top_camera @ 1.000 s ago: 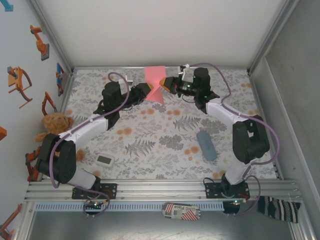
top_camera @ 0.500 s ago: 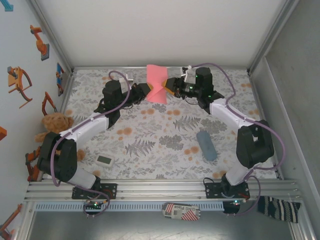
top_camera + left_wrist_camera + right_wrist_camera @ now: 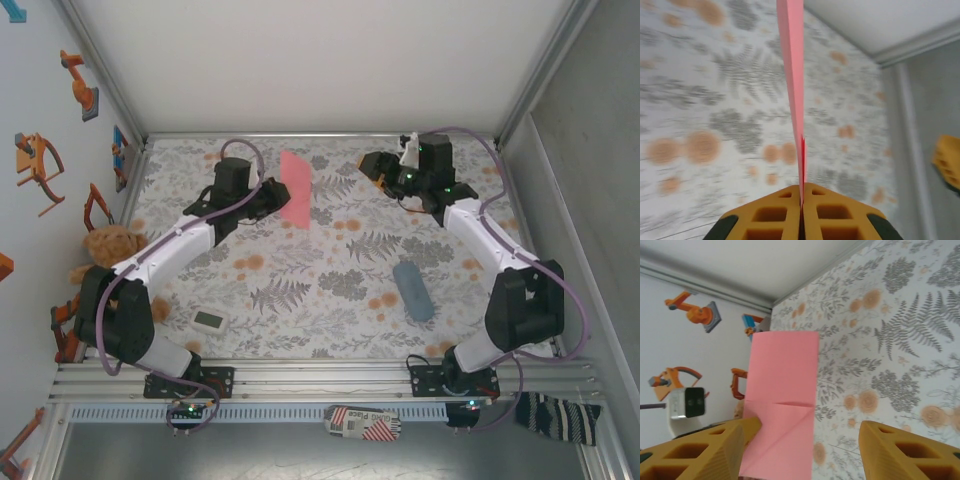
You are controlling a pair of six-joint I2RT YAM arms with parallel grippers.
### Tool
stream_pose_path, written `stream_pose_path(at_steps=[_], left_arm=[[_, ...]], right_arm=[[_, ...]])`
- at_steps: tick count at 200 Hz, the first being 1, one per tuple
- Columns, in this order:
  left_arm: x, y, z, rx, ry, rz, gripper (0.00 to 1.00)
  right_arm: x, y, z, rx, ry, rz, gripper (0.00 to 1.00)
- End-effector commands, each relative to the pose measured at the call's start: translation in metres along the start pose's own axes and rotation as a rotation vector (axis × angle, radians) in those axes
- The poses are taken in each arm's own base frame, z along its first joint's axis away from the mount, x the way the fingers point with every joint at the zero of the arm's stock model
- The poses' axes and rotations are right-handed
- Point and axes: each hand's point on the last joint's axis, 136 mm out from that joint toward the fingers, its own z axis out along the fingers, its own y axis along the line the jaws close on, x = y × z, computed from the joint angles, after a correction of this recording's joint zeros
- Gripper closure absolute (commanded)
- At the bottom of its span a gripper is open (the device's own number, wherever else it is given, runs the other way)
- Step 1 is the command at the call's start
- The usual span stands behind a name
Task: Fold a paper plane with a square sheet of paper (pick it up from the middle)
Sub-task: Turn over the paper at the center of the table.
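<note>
Item one, the table: a flat top under a pale cloth printed with grey ferns and orange blossoms, walled in white, my two bases at its 6 o'clock edge. Item two, my left pincer, two orange moulded fingers on a white arm with black joints, reaching toward 11 o'clock: in my left wrist view it is pressed together, gripping the near edge of the paper. Item three, my right pincer, same make, out toward 1 o'clock: its fingers stand apart with nothing between them, as my right wrist view shows, well apart from the paper and pointing at it from its 3 o'clock side. Item four, a brown plush teddy bear, on the edge of the cloth at 9 o'clock against the left wall. Item five, a grey-blue oblong pouch, lying flat on the cloth at 4 o'clock. Item six, the thin salmon-pink sheet of paper, folded into a narrow strip with a slanted crease across its lower part; it stands on edge near 12 o'clock, seen blade-thin from my left wrist. Whether its lower end touches the cloth I cannot tell. Item seven, a small white device with a dark screen, flat on the cloth at 7 o'clock.
</note>
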Motion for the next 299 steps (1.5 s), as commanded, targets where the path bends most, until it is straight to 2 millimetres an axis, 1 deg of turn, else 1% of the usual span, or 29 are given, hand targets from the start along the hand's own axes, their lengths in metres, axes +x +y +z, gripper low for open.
stream_pose_path(at_steps=[1,7,22,32,48,75,107,142,159,171,184,196,213,226,235,240,250,254,257,265,283,299], left_arm=[[0.002,0.053,-0.026,-0.439,0.034,0.253,0.9],[-0.001,0.059,-0.03,-0.519,0.034,0.298,0.9],[-0.007,0.066,-0.036,-0.673,0.034,0.398,0.89],[-0.012,0.067,-0.039,-0.756,0.026,0.462,0.89],[-0.017,0.067,-0.038,-0.857,0.024,0.535,0.89],[-0.017,0.067,-0.027,-0.976,0.036,0.626,0.89],[-0.003,0.066,0.0,-1.033,0.083,0.717,0.88],[0.024,0.063,0.043,-1.022,0.191,0.836,0.85],[0.04,0.066,0.065,-0.997,0.262,0.841,0.84],[0.052,0.068,0.08,-0.946,0.307,0.801,0.82],[0.068,0.063,0.094,-0.867,0.353,0.743,0.8],[0.081,0.056,0.104,-0.783,0.382,0.678,0.78],[0.092,0.04,0.111,-0.657,0.399,0.575,0.75],[0.095,0.028,0.111,-0.571,0.399,0.513,0.7],[0.09,0.023,0.107,-0.529,0.385,0.474,0.66],[0.087,0.019,0.104,-0.507,0.375,0.452,0.63],[0.079,0.019,0.095,-0.479,0.355,0.401,0.58],[0.073,0.019,0.092,-0.467,0.339,0.376,0.56],[0.072,0.022,0.089,-0.464,0.337,0.358,0.55],[0.062,0.024,0.08,-0.439,0.305,0.307,0.5],[0.045,0.041,0.058,-0.412,0.243,0.19,0.43],[0.035,0.063,0.037,-0.421,0.187,0.104,0.39]], right_arm=[[0.001,-0.015,-0.01,0.099,-0.028,-0.036,0.39],[0.001,-0.017,-0.009,0.11,-0.03,-0.035,0.39],[0.0,-0.022,-0.01,0.136,-0.035,-0.031,0.39],[0.0,-0.026,-0.01,0.156,-0.036,-0.026,0.4],[0.0,-0.031,-0.011,0.18,-0.041,-0.023,0.41],[-0.002,-0.039,-0.018,0.232,-0.07,-0.022,0.42],[-0.003,-0.058,-0.031,0.333,-0.113,-0.004,0.43],[0.002,-0.069,-0.037,0.385,-0.12,0.001,0.43],[0.002,-0.072,-0.039,0.397,-0.123,0.004,0.43],[0.002,-0.073,-0.04,0.408,-0.128,0.004,0.44],[0.0,-0.074,-0.045,0.427,-0.142,0.003,0.44],[-0.001,-0.077,-0.05,0.446,-0.157,0.006,0.44],[-0.002,-0.079,-0.055,0.466,-0.169,0.007,0.44],[-0.001,-0.08,-0.055,0.468,-0.16,0.008,0.44],[0.0,-0.08,-0.051,0.46,-0.141,0.004,0.44],[0.002,-0.08,-0.048,0.453,-0.124,0.003,0.45],[0.007,-0.081,-0.04,0.441,-0.084,0.006,0.46],[0.009,-0.082,-0.037,0.436,-0.068,0.01,0.47],[0.012,-0.083,-0.033,0.429,-0.049,0.011,0.48],[0.018,-0.085,-0.023,0.416,-0.009,0.011,0.49],[0.035,-0.085,0.003,0.405,0.082,-0.01,0.51],[0.056,-0.078,0.033,0.378,0.169,-0.036,0.55]])
